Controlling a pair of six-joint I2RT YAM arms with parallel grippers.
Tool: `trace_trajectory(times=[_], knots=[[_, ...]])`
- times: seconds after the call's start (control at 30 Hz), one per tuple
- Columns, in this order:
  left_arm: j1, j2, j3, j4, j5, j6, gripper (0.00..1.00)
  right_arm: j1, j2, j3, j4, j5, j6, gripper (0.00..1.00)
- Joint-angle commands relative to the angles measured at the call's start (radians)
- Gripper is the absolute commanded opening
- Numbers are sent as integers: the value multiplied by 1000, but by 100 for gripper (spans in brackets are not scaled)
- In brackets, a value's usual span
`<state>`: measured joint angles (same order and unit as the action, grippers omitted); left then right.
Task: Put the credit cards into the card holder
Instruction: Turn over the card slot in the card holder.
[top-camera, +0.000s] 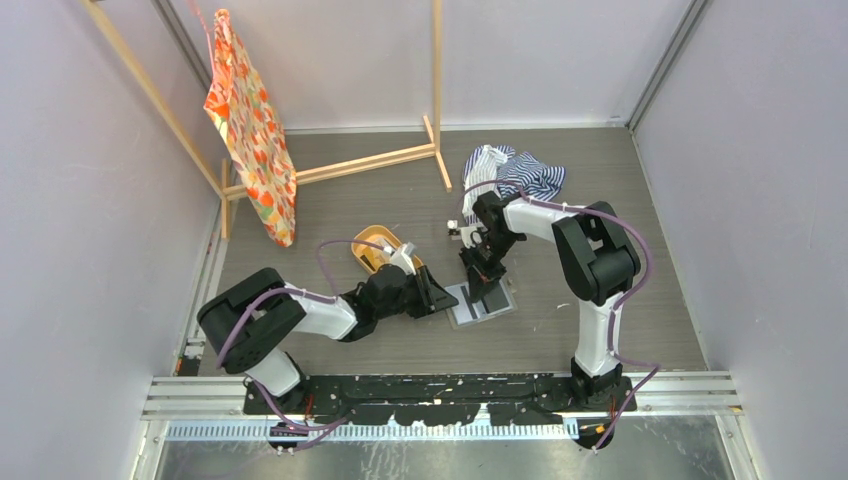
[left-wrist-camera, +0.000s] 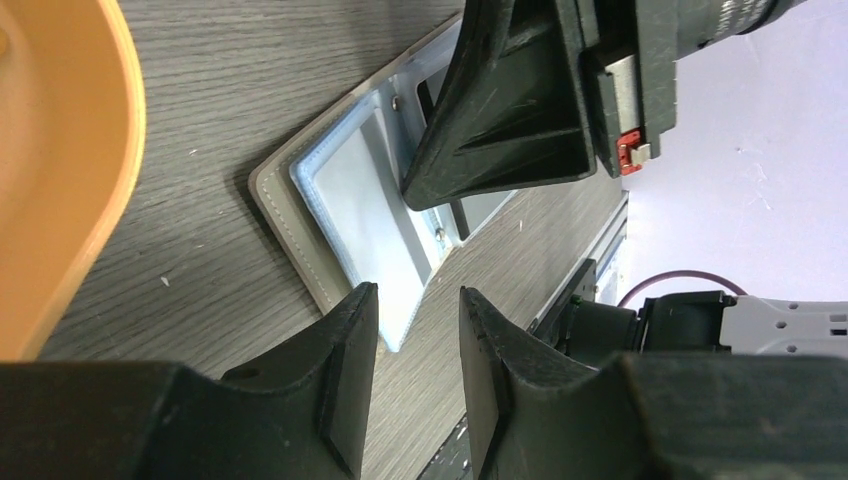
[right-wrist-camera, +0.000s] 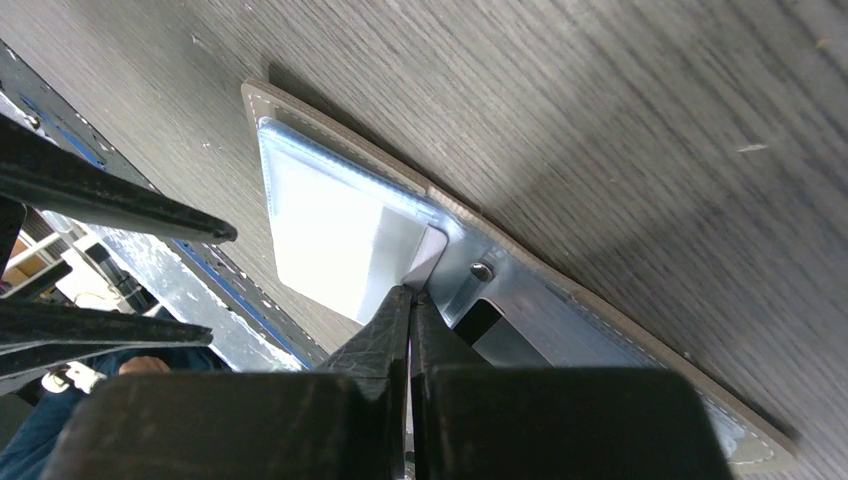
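The card holder (top-camera: 481, 303) lies open and flat on the table, grey-brown outside with clear blue-grey pockets (left-wrist-camera: 365, 205) inside. My right gripper (right-wrist-camera: 410, 292) points down onto its middle with its jaws shut. A pale card corner (right-wrist-camera: 430, 248) shows in the clear pocket just beyond its tips. A dark rectangle (right-wrist-camera: 481, 318) fills a slot in the other half. My left gripper (left-wrist-camera: 418, 300) is open with nothing between its fingers, low over the table at the holder's left edge (top-camera: 437, 295). The pocket's corner lies just past its left finger (left-wrist-camera: 350, 335).
An oval orange tray (top-camera: 372, 243) sits just behind the left gripper, close at the left of the left wrist view (left-wrist-camera: 60, 170). A striped cloth (top-camera: 515, 172) lies at the back. A wooden frame (top-camera: 380, 160) carries an orange patterned bag (top-camera: 250, 130) at the back left.
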<state>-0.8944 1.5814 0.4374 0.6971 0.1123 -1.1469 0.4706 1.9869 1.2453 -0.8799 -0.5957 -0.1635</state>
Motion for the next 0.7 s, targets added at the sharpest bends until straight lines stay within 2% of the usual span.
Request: trace_trajectory(times=[0.0, 0.37, 0.67], knots=[[5, -44, 3, 15, -20, 11, 36, 7, 17, 24, 15, 48, 1, 4], [5, 5, 27, -9, -23, -4, 31, 8, 20, 31, 2, 22, -14, 5], [5, 56, 53, 11, -5, -8, 31, 6, 19, 32, 1, 16, -15, 6]])
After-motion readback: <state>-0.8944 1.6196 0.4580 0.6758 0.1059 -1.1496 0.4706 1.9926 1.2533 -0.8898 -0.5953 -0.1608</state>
